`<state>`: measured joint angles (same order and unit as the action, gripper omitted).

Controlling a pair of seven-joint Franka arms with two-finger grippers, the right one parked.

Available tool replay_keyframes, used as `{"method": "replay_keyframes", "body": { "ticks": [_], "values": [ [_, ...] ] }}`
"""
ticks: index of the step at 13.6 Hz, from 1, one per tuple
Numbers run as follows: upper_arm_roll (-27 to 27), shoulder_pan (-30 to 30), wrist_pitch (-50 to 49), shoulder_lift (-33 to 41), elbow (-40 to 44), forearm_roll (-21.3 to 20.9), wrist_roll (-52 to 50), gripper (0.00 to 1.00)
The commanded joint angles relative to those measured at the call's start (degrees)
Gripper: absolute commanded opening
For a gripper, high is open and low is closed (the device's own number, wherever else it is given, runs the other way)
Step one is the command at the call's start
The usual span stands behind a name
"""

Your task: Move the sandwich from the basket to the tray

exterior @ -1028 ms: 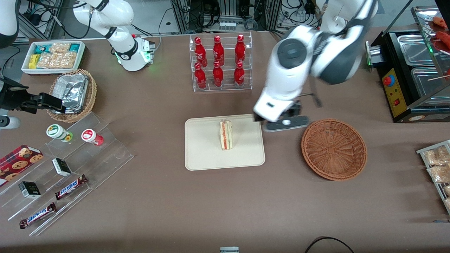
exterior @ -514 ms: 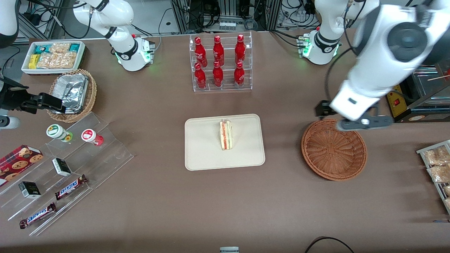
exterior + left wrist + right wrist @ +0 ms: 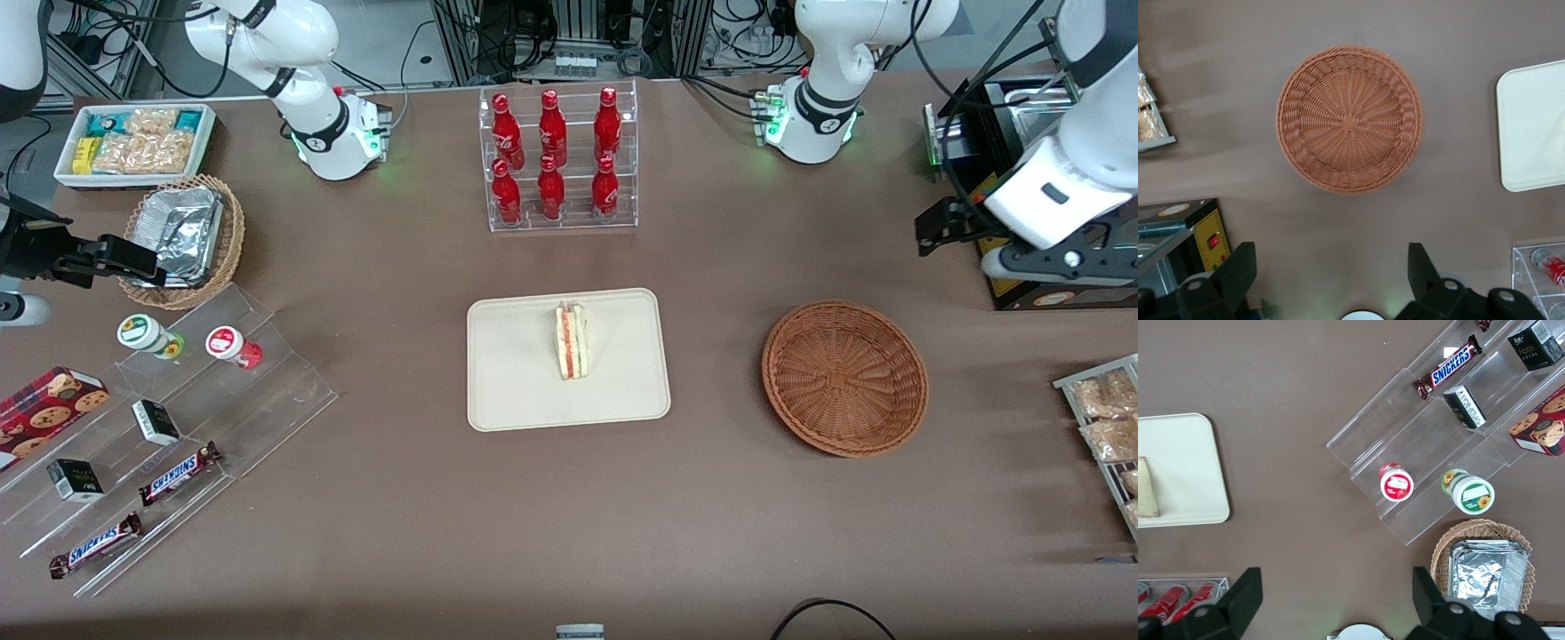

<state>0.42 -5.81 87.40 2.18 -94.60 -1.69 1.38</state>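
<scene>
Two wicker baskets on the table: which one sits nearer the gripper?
The reddish-brown basket, empty, nearest the open gripper hovering toward the working arm's end. The tan basket holds a foil container.

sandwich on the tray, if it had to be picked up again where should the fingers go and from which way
Probably from straight above, the fingers closing on the two flat bread faces. The sandwich stands on edge on the tray with its filling stripe facing up, so the bread faces are the sides to pinch. The gripper is open, high above the table near the empty basket.
</scene>
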Motion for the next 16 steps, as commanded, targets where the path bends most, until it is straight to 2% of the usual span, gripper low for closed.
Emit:
{"method": "replay_keyframes", "body": {
  "ticks": [1,4,12,14,16],
  "values": [
    [-0.8,1.5,0.6,-0.6,0.7,3.4,0.9,1.00],
    [-0.9,3.7,0.0,-3.7,5.9,4.2,1.9,1.00],
    [-0.7,3.7,0.3,-4.2,5.9,2.8,1.2,1.00],
    [-0.8,3.6,-0.2,-3.6,5.6,0.0,1.2,1.00],
    [-0.8,3.6,-1.4,-3.1,5.6,-0.2,1.2,1.00]
  ]
}}
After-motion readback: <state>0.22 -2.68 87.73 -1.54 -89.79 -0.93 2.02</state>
